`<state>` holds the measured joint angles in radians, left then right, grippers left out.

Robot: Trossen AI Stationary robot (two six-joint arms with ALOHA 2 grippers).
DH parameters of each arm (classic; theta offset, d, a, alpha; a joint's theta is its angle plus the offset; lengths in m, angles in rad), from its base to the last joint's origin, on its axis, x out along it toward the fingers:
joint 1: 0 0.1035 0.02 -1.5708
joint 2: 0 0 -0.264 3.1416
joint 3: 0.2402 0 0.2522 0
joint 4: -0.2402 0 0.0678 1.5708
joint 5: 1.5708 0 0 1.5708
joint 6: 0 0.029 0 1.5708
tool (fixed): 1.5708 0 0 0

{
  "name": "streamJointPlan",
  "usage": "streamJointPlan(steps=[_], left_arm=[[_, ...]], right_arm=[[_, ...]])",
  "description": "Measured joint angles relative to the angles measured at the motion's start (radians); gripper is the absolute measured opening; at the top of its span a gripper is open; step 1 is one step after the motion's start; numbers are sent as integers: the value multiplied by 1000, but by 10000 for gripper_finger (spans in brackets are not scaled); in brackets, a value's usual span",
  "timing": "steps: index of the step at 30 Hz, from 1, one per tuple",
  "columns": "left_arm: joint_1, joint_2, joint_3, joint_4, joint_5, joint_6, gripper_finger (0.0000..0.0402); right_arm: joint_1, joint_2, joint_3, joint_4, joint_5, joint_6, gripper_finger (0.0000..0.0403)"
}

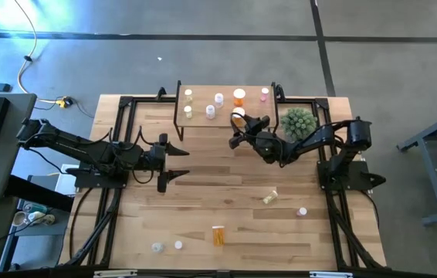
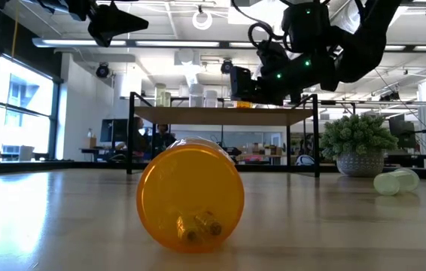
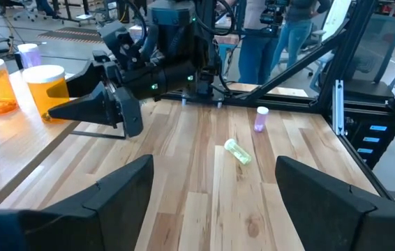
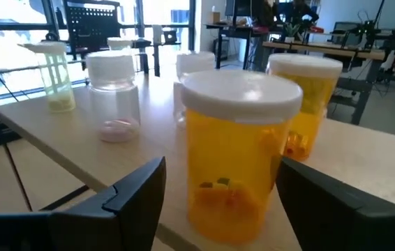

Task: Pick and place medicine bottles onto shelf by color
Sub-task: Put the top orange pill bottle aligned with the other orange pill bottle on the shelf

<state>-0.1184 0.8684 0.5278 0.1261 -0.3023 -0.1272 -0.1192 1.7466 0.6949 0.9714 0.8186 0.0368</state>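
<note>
Backing away is next: my right pincer [image 4: 218,202] stands spread wide around the orange bottle [image 4: 241,150] upright on the shelf [image 1: 226,108], gripping nothing, so I should retreat straight, brushing neither side.

A robotics lab or test workshop is showing here, in a big open industrial hall. A plank table [image 1: 226,208] is sitting inside a black metal frame [image 1: 118,123] on a bare concrete floor [image 1: 203,54], with cables [image 1: 25,46] trailing across it. Behind the table, strip lights [image 2: 160,43] are hanging from an open ceiling, tall windows [image 2: 17,105] are letting in daylight, and desks with monitors [image 2: 111,129] are standing in rows. People [image 3: 267,42] are standing by another rig.
</note>
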Motion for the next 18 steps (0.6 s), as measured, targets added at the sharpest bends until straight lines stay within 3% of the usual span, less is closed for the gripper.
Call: streamJointPlan(steps=[18], left_arm=[[0,0,0,-1,0,-3,291]], right_arm=[[20,-75,0,-27,-2,7,257]])
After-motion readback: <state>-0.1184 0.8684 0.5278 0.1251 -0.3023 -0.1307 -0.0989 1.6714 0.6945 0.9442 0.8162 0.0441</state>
